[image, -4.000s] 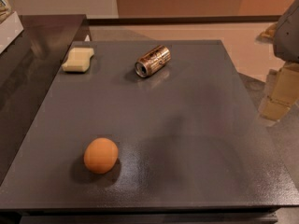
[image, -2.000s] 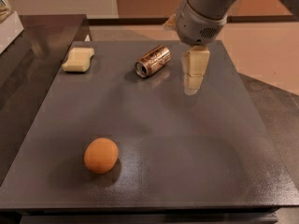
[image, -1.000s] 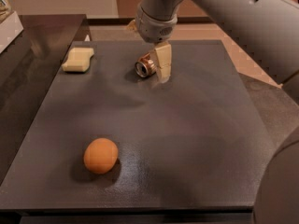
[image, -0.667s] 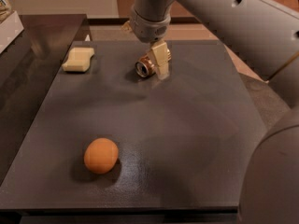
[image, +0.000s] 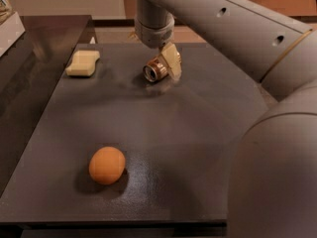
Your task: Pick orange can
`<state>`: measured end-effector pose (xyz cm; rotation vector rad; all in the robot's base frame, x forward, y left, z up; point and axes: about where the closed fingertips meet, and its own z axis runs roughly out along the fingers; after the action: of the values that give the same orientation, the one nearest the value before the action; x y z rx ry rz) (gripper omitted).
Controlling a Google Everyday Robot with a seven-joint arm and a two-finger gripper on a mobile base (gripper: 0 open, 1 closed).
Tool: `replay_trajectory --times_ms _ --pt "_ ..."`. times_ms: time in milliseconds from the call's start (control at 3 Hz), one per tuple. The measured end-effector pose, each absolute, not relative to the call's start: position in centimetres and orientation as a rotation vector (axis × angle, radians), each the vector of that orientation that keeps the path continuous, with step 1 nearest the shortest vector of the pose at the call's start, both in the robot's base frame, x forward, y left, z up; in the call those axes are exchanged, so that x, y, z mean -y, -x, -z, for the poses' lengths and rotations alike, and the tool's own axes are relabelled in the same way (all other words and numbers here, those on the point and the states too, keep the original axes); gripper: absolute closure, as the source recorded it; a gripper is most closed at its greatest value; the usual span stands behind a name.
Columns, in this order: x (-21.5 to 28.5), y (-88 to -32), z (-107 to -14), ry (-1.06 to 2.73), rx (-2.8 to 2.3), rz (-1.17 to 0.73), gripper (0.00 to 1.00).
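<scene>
The orange can (image: 154, 72) lies on its side at the far middle of the dark grey table (image: 198, 113), its silver end facing the camera. It is coppery brown with pale markings. My gripper (image: 167, 63) comes down from the arm overhead and sits right at the can, its pale part against the can's right side and over the can's rear half. The rear of the can is hidden behind it. The can rests on the table.
A round orange fruit (image: 107, 165) sits at the near left. A pale yellow sponge (image: 83, 63) lies at the far left. My arm (image: 237, 38) crosses the upper right and fills the near right corner. A darker counter (image: 29, 73) adjoins on the left.
My gripper has swung in from the right edge, crossed the table to the left and come down onto the can. The can, fruit and sponge have not moved.
</scene>
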<state>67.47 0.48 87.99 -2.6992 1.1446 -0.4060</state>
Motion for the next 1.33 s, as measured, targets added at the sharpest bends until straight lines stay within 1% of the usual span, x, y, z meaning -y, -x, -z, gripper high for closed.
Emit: replay_trajectory --times_ms 667,1000,1333 --pt "0.6 -69.7 -86.3 2.815 -1.092 0.484 0.0" --pt "1.0 -70.1 -85.6 2.865 -1.077 0.485 0.18" --pt "1.5 -70.3 -85.1 2.902 -1.07 0.48 0.41"
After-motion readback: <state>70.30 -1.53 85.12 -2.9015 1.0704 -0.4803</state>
